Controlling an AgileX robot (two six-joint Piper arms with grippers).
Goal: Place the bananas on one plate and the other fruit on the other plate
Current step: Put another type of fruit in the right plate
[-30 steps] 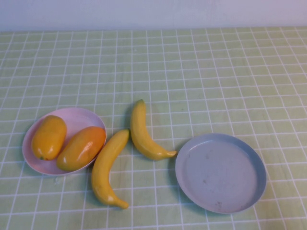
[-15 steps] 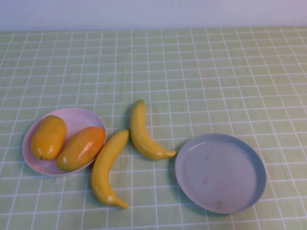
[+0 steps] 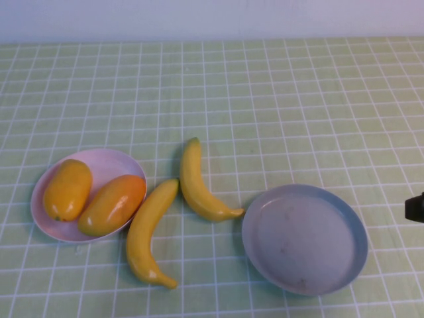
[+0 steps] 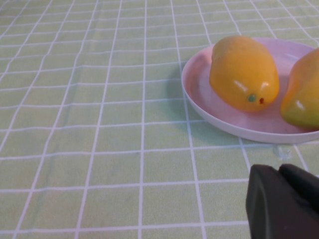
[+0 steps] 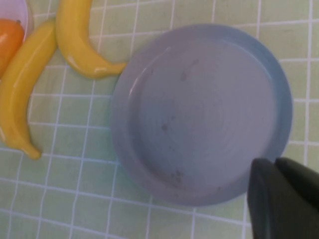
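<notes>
Two yellow bananas lie on the cloth between the plates, one near the pink plate (image 3: 149,232) and one further back (image 3: 197,185). Two orange-yellow mango-like fruits (image 3: 67,189) (image 3: 112,204) lie on the pale pink plate (image 3: 106,158). The grey-blue plate (image 3: 305,238) is empty. My right gripper (image 3: 416,207) shows at the high view's right edge, beside the grey-blue plate; in the right wrist view (image 5: 274,163) it is shut and empty over that plate's (image 5: 199,114) rim. My left gripper (image 4: 279,172) is shut and empty, close to the pink plate (image 4: 199,94) and a fruit (image 4: 244,72).
A green checked cloth (image 3: 265,99) covers the whole table. A pale wall runs along the far edge. Both bananas (image 5: 22,84) (image 5: 79,45) also show in the right wrist view, beside the grey-blue plate.
My right gripper has come into the high view at the right edge. The fruit and plates have not moved.
</notes>
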